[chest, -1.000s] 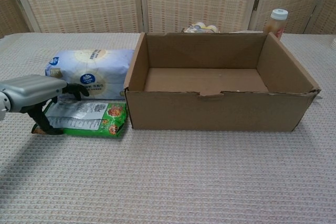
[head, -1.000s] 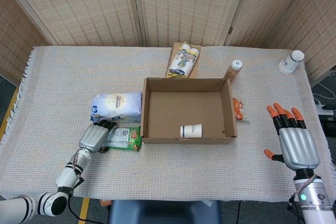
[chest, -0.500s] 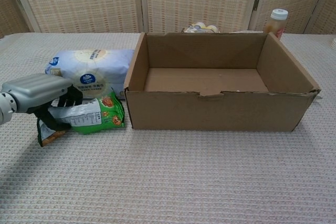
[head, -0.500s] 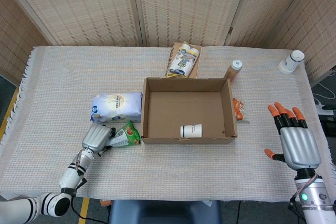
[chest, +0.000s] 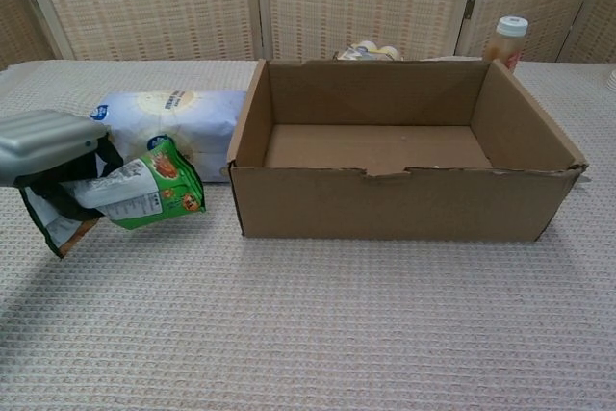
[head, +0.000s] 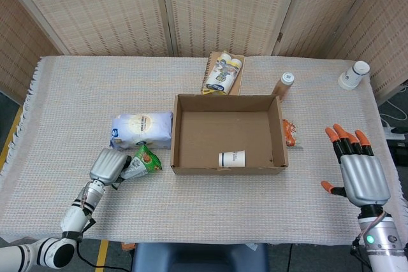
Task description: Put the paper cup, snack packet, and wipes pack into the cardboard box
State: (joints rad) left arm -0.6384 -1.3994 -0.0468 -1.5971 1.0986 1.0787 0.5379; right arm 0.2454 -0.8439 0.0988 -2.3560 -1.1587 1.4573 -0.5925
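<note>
Left hand (head: 108, 165) at the near-left of the surface (head: 76, 93), fingers closed around the snack packet (head: 141, 161). Packet is held tilted, its green end pointing toward the box (head: 227, 134); chest view shows it lifted clear of the cloth, its lower corner hanging below the hand (chest: 43, 137). Packet (chest: 135, 194) sits just left of the box's front-left corner, not touching it.

Wipes pack (head: 141, 129) lies flat just behind the held packet, its right end close against the box's left wall. In chest view the pack (chest: 178, 117) is partly hidden by hand and packet.

Box (chest: 404, 201) open-topped, mid-surface. Paper cup (head: 232, 158) lies on its side inside, near the front wall; chest view does not show it, front wall blocks it.

Right hand (head: 360, 173) at the far right, palm down, fingers spread and straight, holding nothing. Well apart from the box.

Behind the box: a small tray with bottles (head: 223, 73), a brown bottle (head: 284, 85). A white cup (head: 354, 74) at the far-right corner. Small orange item (head: 290, 133) beside the box's right wall.
</note>
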